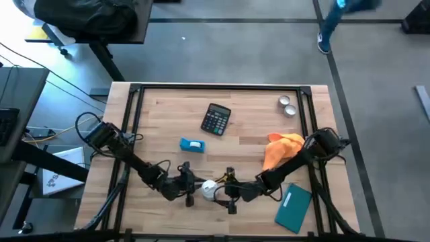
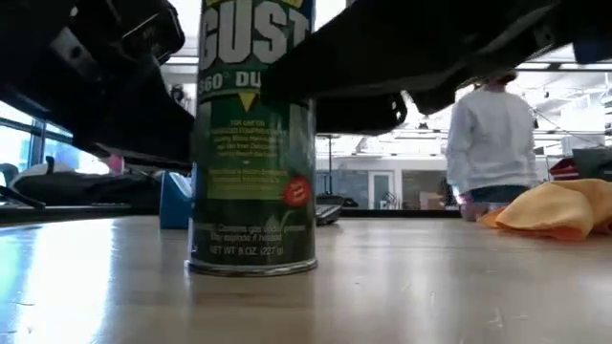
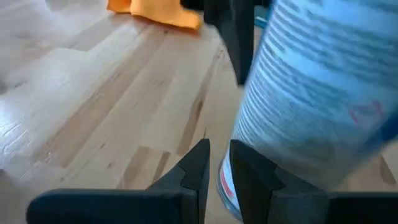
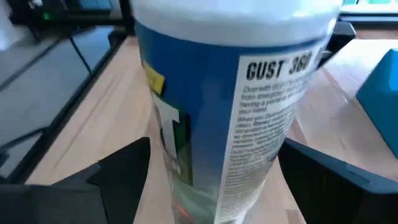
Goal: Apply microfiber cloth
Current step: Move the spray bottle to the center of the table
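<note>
The orange microfiber cloth [image 1: 282, 149] lies bunched on the table's right side, with nothing touching it; it also shows in the low view [image 2: 555, 208] and the left wrist view [image 3: 155, 11]. Near the front edge a green and blue duster can [image 1: 209, 189] with a white cap stands upright on its base [image 2: 251, 268]. My right gripper [image 4: 217, 168] is open, one finger on either side of the can's body [image 4: 230, 112]. My left gripper [image 3: 214, 165] is slightly open, just left of the can's body. My left gripper's fingers reach level from the table's left, beside the can's body; I cannot tell whether they touch it. My right gripper comes level from the table's right with its fingers [image 4: 124, 171] close to the can's sides; whether they touch cannot be told.
A black calculator [image 1: 216, 119] and a small blue box [image 1: 192, 144] lie at mid-table. Two small round tins [image 1: 287, 105] sit at the far right, and a teal notebook [image 1: 293, 207] lies at the near right. A person [image 2: 492, 143] stands beyond the table.
</note>
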